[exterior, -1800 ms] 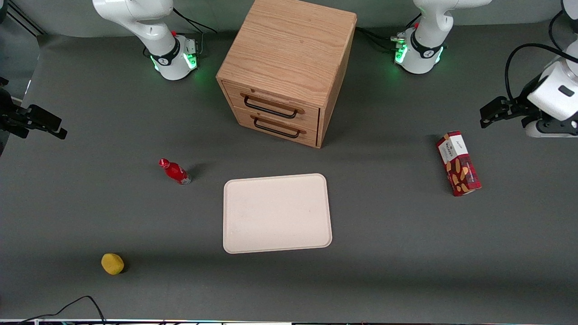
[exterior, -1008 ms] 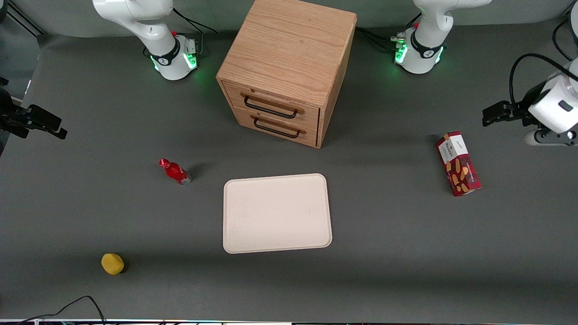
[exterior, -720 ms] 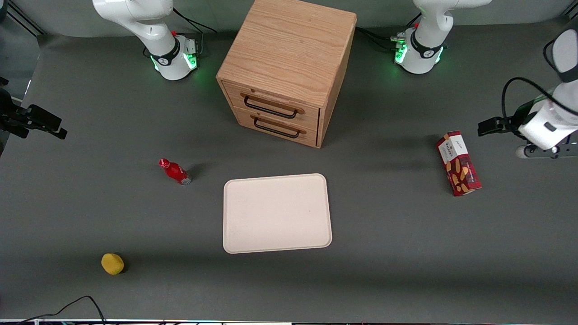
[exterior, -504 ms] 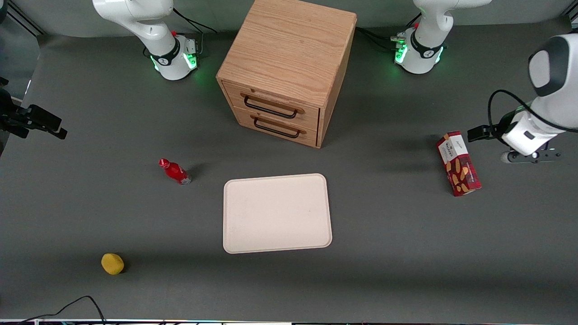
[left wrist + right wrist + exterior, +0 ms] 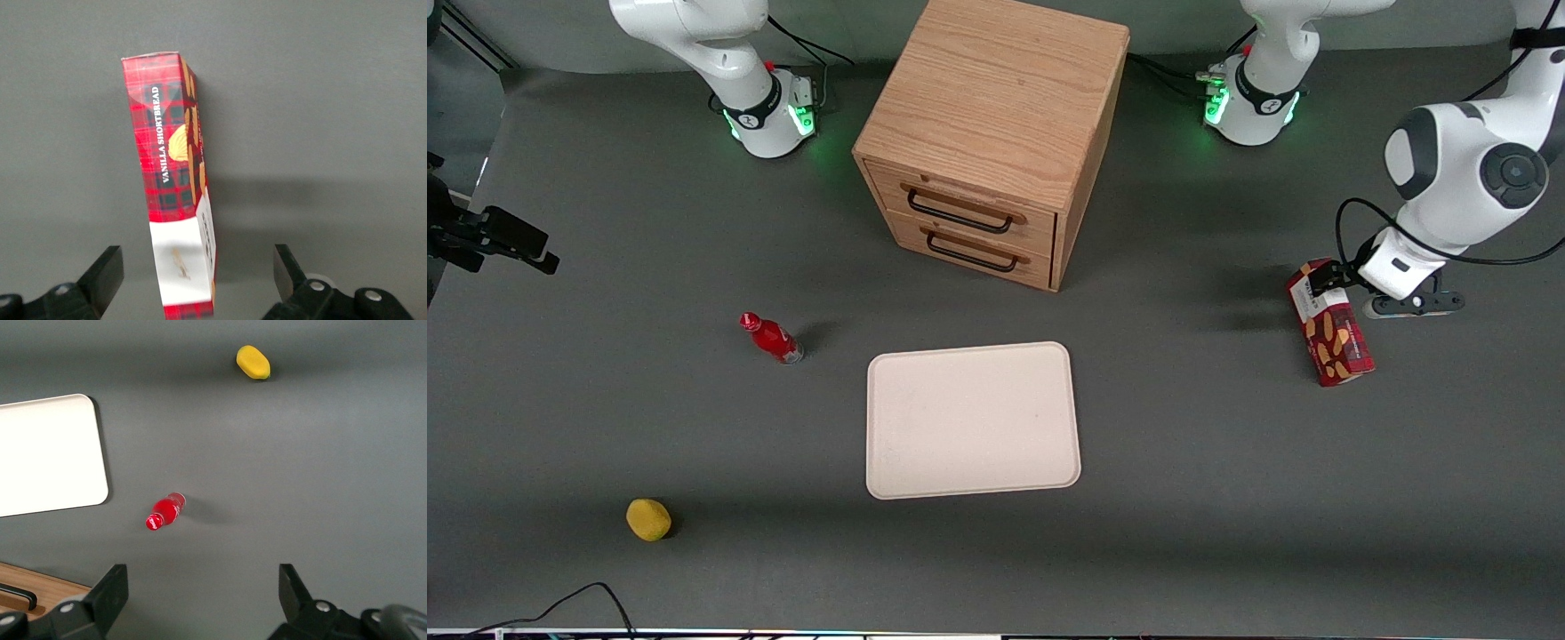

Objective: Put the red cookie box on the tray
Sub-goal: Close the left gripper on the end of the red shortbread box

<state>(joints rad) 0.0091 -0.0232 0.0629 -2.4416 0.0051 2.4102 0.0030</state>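
The red cookie box [image 5: 1334, 338] lies flat on the grey table toward the working arm's end, its white end pointing at the arm bases. My gripper [image 5: 1414, 305] hovers above and beside that white end, apart from it. In the left wrist view the red cookie box [image 5: 167, 167] runs lengthwise away from the gripper [image 5: 197, 270], and its white end shows between the two spread fingertips [image 5: 107, 273] without touching them. The gripper is open and holds nothing. The cream-white tray [image 5: 969, 418] sits bare at the table's middle, well away from the box.
A wooden two-drawer cabinet [image 5: 987, 133] stands farther from the front camera than the tray, drawers shut. A small red bottle [image 5: 772, 338] and a yellow lump [image 5: 648, 519] lie toward the parked arm's end. A black cable [image 5: 587, 594] loops at the front edge.
The left arm has swung in from the table's end and come down toward the cookie box, its gripper now over the box's white end. The box, tray and other things have not moved.
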